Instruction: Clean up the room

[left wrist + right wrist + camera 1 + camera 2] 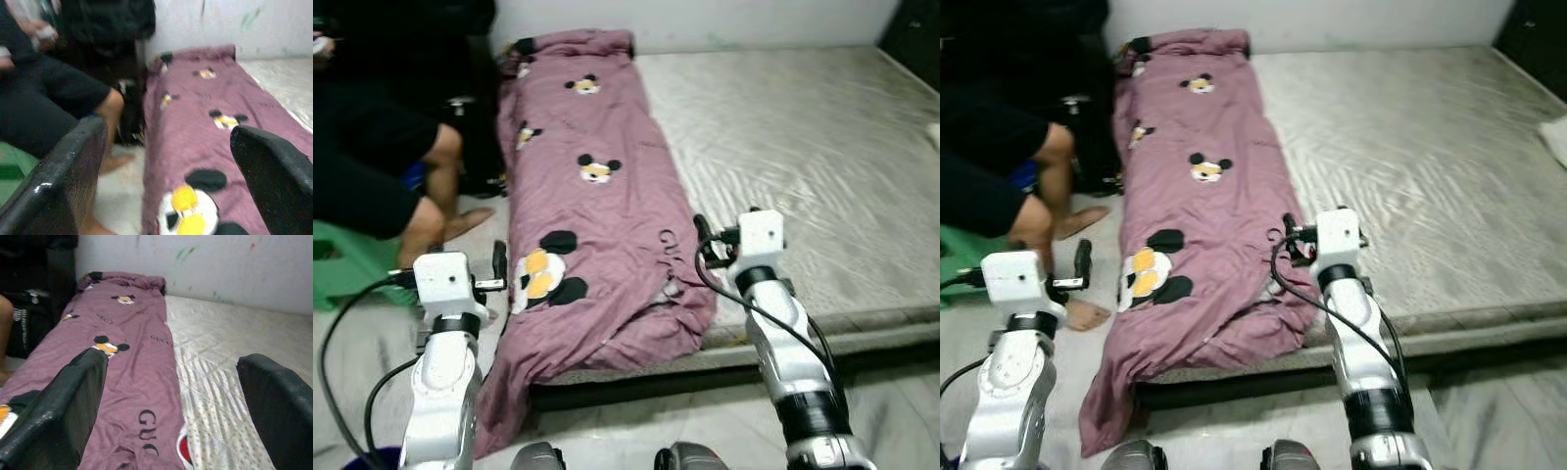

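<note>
Both grippers, left [166, 181] and right [171, 406], wide open, empty, at either side of purple blanket [592, 206] at frame centre, on bed [803, 147].

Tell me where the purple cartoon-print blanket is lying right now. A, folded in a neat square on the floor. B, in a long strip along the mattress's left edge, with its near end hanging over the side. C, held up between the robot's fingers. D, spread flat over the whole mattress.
B: the purple blanket runs along the left edge of the mattress, its near end drooping floorward.
</note>
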`<state>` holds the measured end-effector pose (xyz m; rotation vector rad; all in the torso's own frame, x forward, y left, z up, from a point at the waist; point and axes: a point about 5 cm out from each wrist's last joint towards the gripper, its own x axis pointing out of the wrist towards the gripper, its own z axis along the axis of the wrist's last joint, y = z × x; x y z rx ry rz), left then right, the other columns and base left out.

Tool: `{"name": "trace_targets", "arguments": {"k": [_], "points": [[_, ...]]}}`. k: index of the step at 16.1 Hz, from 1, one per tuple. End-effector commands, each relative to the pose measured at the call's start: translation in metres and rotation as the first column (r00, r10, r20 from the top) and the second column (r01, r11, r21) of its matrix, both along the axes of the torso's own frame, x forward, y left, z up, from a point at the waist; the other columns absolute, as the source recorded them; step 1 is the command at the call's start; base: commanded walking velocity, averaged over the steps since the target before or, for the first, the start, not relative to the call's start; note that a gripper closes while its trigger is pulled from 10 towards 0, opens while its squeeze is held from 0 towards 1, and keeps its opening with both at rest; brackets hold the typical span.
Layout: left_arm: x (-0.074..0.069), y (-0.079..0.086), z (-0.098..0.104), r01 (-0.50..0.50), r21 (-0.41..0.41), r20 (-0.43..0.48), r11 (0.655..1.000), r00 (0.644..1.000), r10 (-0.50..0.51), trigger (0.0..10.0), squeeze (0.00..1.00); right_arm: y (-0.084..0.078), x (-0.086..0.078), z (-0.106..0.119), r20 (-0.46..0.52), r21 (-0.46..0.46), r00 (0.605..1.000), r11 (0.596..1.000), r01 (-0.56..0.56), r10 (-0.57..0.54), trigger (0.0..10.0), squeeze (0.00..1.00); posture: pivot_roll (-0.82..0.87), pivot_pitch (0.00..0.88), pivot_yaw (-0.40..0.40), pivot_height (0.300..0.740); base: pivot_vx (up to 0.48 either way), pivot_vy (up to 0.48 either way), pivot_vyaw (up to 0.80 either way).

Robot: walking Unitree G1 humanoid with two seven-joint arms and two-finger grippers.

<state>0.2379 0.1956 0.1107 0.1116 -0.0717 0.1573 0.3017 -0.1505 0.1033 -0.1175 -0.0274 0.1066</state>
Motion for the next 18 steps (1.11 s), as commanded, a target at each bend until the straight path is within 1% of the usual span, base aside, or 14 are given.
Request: {"name": "trace_targets", "arguments": {"k": [1,4,8,9,10,13,14,15,18], "points": [[-0.005,-0.005,0.009,-0.010,0.039,0.050,0.999,0.999,0.008,10.0,0.00,-0.002,-0.009,-0.001,-0.003,-0.019,1.000,1.000,0.010,-0.010,10.0,0.00,-0.05,0.000,-0.016,0.740,0.000,0.000,0.00],[-0.008,-0.010,0.005,-0.003,0.026,0.018,1.000,1.000,0.002,10.0,0.00,-0.004,-0.011,0.001,-0.017,-0.021,1.000,1.000,0.018,-0.019,10.0,0.00,-0.06,0.000,-0.017,0.740,0.000,0.000,0.00],[-0.003,-0.009,0.005,-0.007,-0.005,0.010,1.000,1.000,0.007,10.0,0.00,-0.003,-0.012,0.002,-0.033,-0.016,0.999,1.000,-0.005,0.005,10.0,0.00,-0.06,0.000,-0.015,0.740,0.000,0.000,0.00],[-0.001,-0.012,0.005,0.000,-0.012,0.005,1.000,1.000,0.000,10.0,0.00,-0.003,-0.012,0.001,-0.040,-0.051,0.999,0.999,-0.013,0.011,10.0,0.00,-0.06,0.000,-0.017,0.740,0.000,0.000,0.00],[0.000,-0.015,0.005,0.013,-0.015,0.002,1.000,1.000,-0.013,10.0,0.00,-0.001,-0.012,0.001,-0.046,-0.094,0.999,0.995,-0.028,0.024,10.0,0.00,-0.06,0.000,-0.020,0.740,0.000,0.000,0.80],[0.002,-0.016,0.004,0.012,-0.026,-0.004,1.000,1.000,-0.012,10.0,0.00,-0.001,-0.010,0.002,-0.044,-0.077,0.999,0.997,-0.026,0.022,10.0,0.00,-0.06,0.000,-0.023,0.740,0.000,0.000,0.70],[0.002,-0.016,0.003,0.011,-0.030,-0.009,0.999,1.000,-0.011,10.0,0.00,-0.001,-0.010,0.002,-0.046,-0.073,0.999,0.997,-0.024,0.021,10.0,0.00,-0.06,0.000,-0.023,0.740,0.000,0.000,0.00],[0.002,-0.015,0.002,0.007,-0.055,-0.015,0.998,1.000,-0.008,10.0,0.00,-0.002,-0.010,0.002,-0.051,-0.068,0.999,0.997,-0.021,0.018,10.0,0.00,-0.06,0.000,-0.023,0.740,0.000,0.000,0.00],[0.005,-0.016,0.002,0.017,-0.071,-0.023,0.997,1.000,-0.019,10.0,0.00,-0.002,-0.009,0.002,-0.058,-0.065,0.998,0.998,-0.018,0.015,10.0,0.00,-0.06,0.000,-0.022,0.740,0.000,0.097,0.00]]}}
